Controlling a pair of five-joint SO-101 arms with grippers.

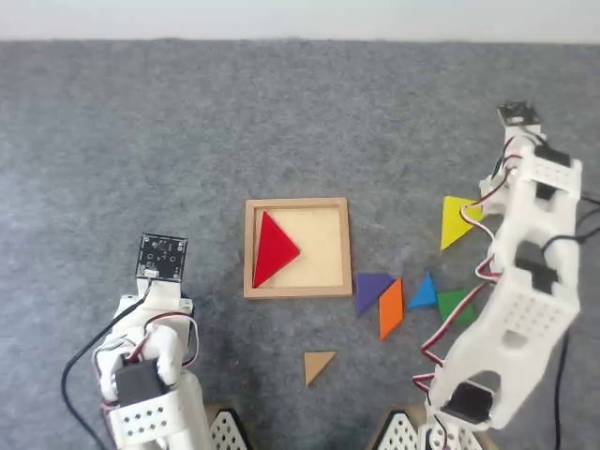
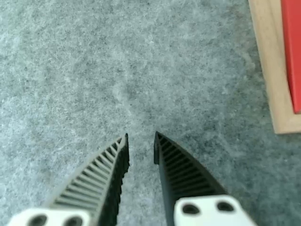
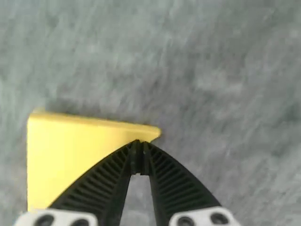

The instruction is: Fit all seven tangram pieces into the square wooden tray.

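Yellow triangle (image 3: 70, 155), large, flat and thin, lying on the grey felt mat (image 1: 187, 131) well to the right of the square wooden tray (image 1: 296, 202); probably light and rigid, painted wood by the look; smooth-faced, so likelier to skid over the nap than to lift cleanly; low profile, little to catch from above; best pinched across a narrow stretch near a corner, edge to edge, or nudged along flat. Right gripper (image 3: 139, 147) poised directly over its edge near one corner; black ribbed fingers closed tip to tip, holding nothing. Red triangle (image 1: 274, 248), a match in size, already seated in the tray against the left rim, apex pointing right; rest of the pale tray floor bare. Clustered just beside the tray's lower right corner: purple triangle (image 1: 370, 291); orange parallelogram (image 1: 391, 307) right against it; small blue triangle (image 1: 424, 292); green piece (image 1: 456, 305), partly hidden behind the right arm. Tan triangle (image 1: 317, 366) apart, below the tray. Left gripper (image 2: 141, 137) low over bare felt near the tray's rim; jaws parted by a narrow gap, empty.
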